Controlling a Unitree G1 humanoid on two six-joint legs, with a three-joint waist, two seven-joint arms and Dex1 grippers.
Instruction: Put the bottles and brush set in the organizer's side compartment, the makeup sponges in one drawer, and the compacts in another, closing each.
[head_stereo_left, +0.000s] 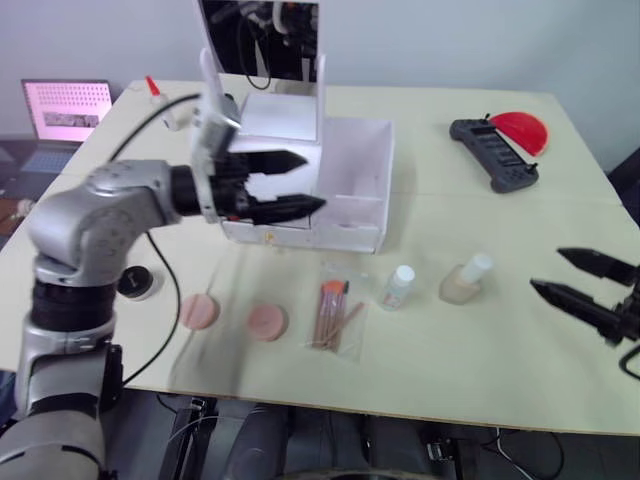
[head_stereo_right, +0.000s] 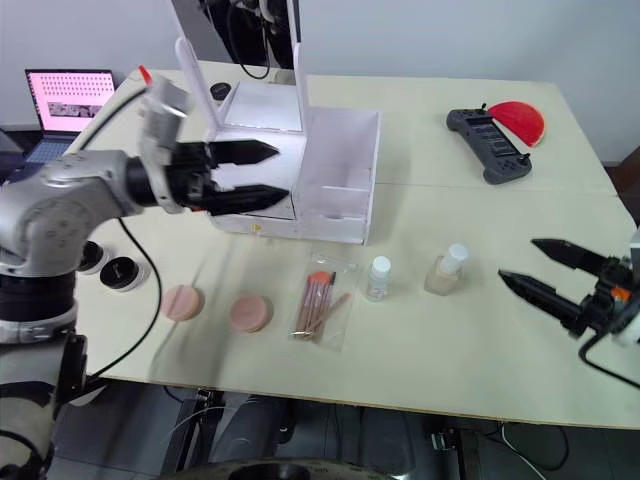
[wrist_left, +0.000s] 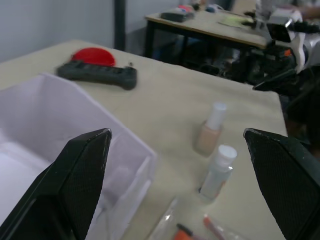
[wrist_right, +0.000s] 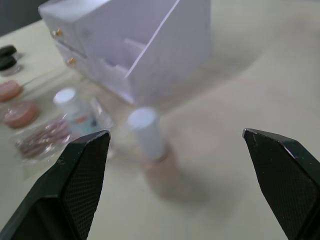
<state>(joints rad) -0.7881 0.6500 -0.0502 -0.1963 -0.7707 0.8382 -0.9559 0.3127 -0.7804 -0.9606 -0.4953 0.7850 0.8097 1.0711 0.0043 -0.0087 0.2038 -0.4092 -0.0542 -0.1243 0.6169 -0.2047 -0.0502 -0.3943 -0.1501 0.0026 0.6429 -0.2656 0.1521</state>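
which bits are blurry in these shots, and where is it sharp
Left eye view: the left gripper is streaked by motion blur in front of the organizer; the bottles stay crisp. Left wrist view: the controller is soft. Right wrist view: the beige bottle is out of focus.

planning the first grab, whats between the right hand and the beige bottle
Nothing: bare table separates the right hand from the beige bottle in the right eye view. The right wrist view agrees, with the bottle centred ahead of the open fingers.
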